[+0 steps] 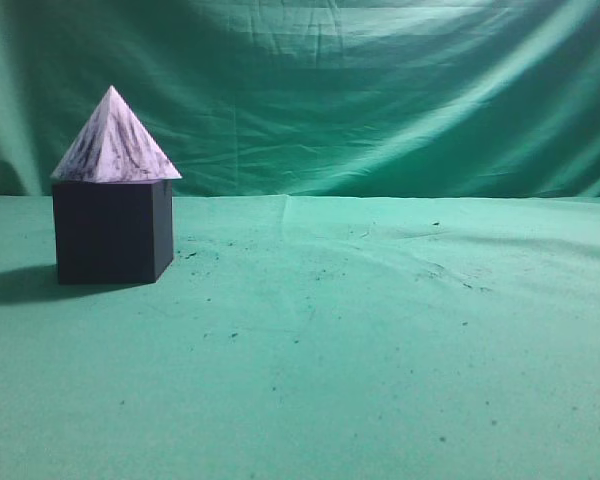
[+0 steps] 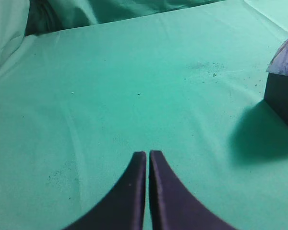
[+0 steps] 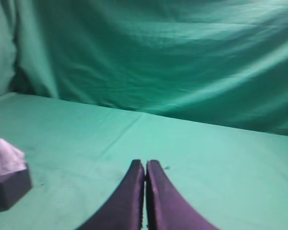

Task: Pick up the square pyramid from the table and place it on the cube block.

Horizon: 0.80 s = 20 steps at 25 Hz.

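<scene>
The white, dark-streaked square pyramid (image 1: 114,140) sits upright on top of the dark cube block (image 1: 110,232) at the left of the green table (image 1: 380,340). Both show at the right edge of the left wrist view, pyramid (image 2: 287,58) on cube (image 2: 283,98), and at the lower left of the right wrist view, pyramid (image 3: 6,157) on cube (image 3: 9,188). My left gripper (image 2: 148,154) is shut and empty, well left of the cube. My right gripper (image 3: 145,164) is shut and empty, far to the right of the cube. Neither gripper shows in the exterior view.
A wrinkled green cloth backdrop (image 1: 360,90) hangs behind the table. The table cloth has small dark specks and shallow folds (image 1: 430,270). The cube casts a shadow to its left (image 1: 15,285).
</scene>
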Motion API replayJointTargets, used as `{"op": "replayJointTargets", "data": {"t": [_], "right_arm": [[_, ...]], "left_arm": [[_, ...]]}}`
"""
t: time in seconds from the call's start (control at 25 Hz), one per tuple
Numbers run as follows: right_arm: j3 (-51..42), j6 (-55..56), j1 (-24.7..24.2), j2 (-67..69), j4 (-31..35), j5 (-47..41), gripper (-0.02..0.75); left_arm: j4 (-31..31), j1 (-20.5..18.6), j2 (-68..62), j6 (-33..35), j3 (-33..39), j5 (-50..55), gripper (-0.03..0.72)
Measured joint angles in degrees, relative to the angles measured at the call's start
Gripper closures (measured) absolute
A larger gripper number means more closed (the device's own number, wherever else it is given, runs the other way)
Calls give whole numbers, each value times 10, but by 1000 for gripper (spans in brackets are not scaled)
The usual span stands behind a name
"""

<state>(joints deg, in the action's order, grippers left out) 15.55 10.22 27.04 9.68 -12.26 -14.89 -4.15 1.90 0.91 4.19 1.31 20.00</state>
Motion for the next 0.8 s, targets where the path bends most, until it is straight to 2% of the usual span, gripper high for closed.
{"op": "replayJointTargets", "data": {"t": [0.16, 0.28, 0.56, 0.8], "right_arm": [[-119, 1, -77, -68, 0, 74, 738], [-166, 2, -123, -98, 2, 89, 738], [-171, 2, -206, -102, 28, 31, 738], [-171, 3, -218, -102, 45, -60, 738]], "left_arm": [[0, 0, 0, 0, 0, 0, 688], [0, 0, 0, 0, 0, 0, 688], [0, 0, 0, 0, 0, 0, 688], [0, 0, 0, 0, 0, 0, 688]]}}
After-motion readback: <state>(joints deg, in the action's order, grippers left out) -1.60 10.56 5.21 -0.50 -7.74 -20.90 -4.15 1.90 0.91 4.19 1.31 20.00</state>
